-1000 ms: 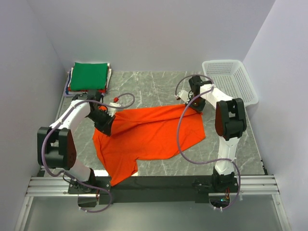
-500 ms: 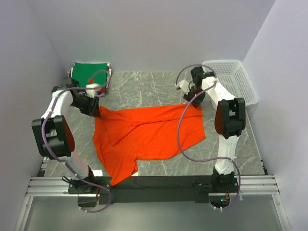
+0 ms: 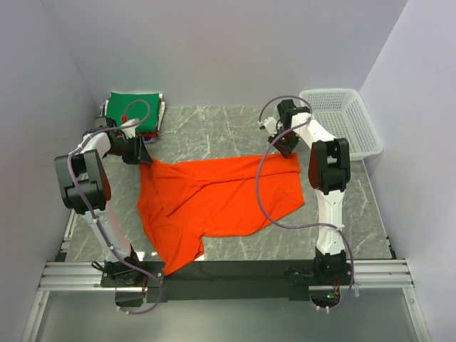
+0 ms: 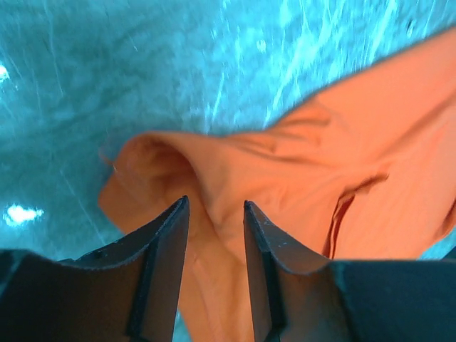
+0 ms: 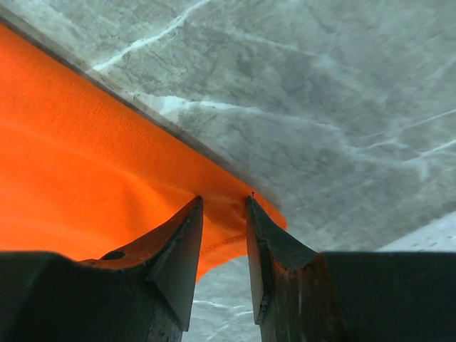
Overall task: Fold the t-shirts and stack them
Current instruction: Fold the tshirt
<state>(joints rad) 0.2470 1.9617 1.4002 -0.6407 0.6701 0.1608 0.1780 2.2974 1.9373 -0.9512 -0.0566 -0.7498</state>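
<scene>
From the top camera: the orange t-shirt [image 3: 221, 196] is lying spread out across the middle of the marble-look bench [image 3: 214, 128]. It's mostly flat, with a few folds running through it and one sleeve hanging toward the near edge. The left end effector [image 3: 140, 152] sits right at the shirt's far-left corner and the right end effector [image 3: 286, 144] is at the far-right corner, so both arms are stretched out to the far side of the cloth. The green t-shirt [image 3: 132, 110] is folded up in the far-left corner of the bench, well apart from the orange one. A white lattice basket [image 3: 326, 91] sits in the far-right corner.

Left wrist cam: the left end effector [image 4: 215, 203] has its jaws partway open with a clear gap between them. The orange t-shirt [image 4: 306, 164] corner is bunched up a bit just past the tips, and cloth shows through the gap. It doesn't look pinched. The bench [image 4: 107, 64] is visible beyond it.

Right wrist cam: same deal here. The right end effector [image 5: 224, 201] is partway open, hanging over the very corner of the orange t-shirt [image 5: 85, 164]. The hem edge runs off to the left and there's bare bench [image 5: 320, 107] to the right. It has no grip on the fabric that I can see.
</scene>
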